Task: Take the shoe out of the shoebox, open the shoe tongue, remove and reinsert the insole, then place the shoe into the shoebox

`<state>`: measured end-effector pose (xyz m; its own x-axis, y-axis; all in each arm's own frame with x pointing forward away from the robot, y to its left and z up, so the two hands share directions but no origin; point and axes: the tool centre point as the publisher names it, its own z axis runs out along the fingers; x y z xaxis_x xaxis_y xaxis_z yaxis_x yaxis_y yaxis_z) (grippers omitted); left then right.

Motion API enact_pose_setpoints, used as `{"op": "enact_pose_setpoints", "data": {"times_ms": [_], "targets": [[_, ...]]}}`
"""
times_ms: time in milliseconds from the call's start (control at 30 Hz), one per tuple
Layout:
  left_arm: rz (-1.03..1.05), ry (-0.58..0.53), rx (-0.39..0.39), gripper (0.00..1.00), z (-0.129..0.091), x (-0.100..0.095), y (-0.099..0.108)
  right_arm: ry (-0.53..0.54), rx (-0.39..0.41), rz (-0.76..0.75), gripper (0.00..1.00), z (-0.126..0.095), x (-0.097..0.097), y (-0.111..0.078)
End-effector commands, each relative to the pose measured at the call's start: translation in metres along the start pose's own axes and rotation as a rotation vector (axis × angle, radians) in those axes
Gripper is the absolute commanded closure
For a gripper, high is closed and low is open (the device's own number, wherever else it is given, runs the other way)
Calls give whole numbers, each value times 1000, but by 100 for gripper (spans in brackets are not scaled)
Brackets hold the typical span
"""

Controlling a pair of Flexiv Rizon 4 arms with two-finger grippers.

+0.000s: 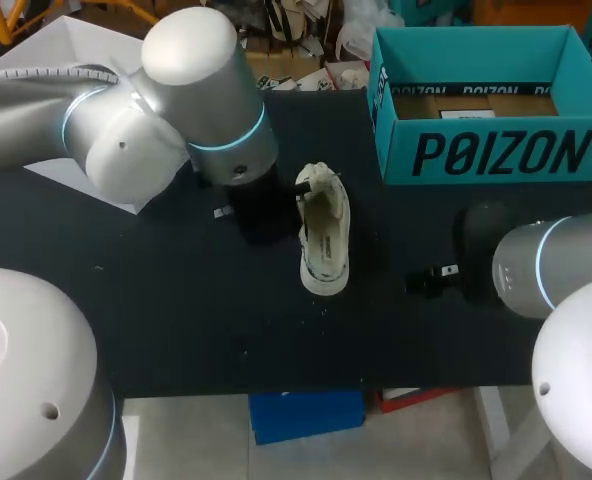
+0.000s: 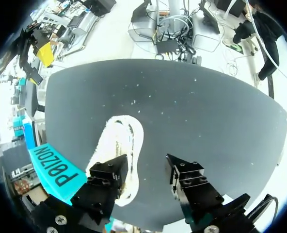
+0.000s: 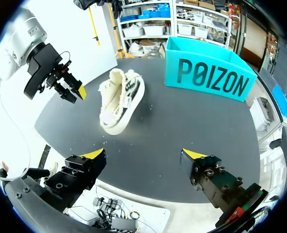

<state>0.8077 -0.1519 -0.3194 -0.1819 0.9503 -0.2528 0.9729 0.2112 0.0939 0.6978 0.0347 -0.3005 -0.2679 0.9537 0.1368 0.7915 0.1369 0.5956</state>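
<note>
A white shoe lies on the black table, its opening facing up. The teal shoebox stands open at the back right. In the left wrist view my left gripper hangs open above the table; the shoe lies just under its one finger and nothing is between the fingers. The right wrist view shows that gripper a little beside the shoe, not touching it. My right gripper stands wide open and empty, well short of the shoe, with the shoebox beyond.
My bulky left arm hides the table just left of the shoe in the head view. My right arm comes in low at the right. A white sheet lies at the back left.
</note>
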Motion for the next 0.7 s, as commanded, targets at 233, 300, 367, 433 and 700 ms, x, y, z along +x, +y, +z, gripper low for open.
{"op": "enact_pose_setpoints", "data": {"times_ms": [233,300,367,433,700], "targets": [[-125,27,-38,100,-34,52,-19,-2,-4,1,0,1,1,-1],[-176,25,-37,100,-36,67,-20,-2,-4,1,0,1,1,-1],[-233,24,-32,100,-36,84,-20,-2,-4,1,0,1,1,-1],[-284,29,-31,100,-34,98,-20,-2,-4,1,0,1,1,-1],[-434,20,-62,100,-34,139,-8,-2,-4,1,0,1,1,-1]]}}
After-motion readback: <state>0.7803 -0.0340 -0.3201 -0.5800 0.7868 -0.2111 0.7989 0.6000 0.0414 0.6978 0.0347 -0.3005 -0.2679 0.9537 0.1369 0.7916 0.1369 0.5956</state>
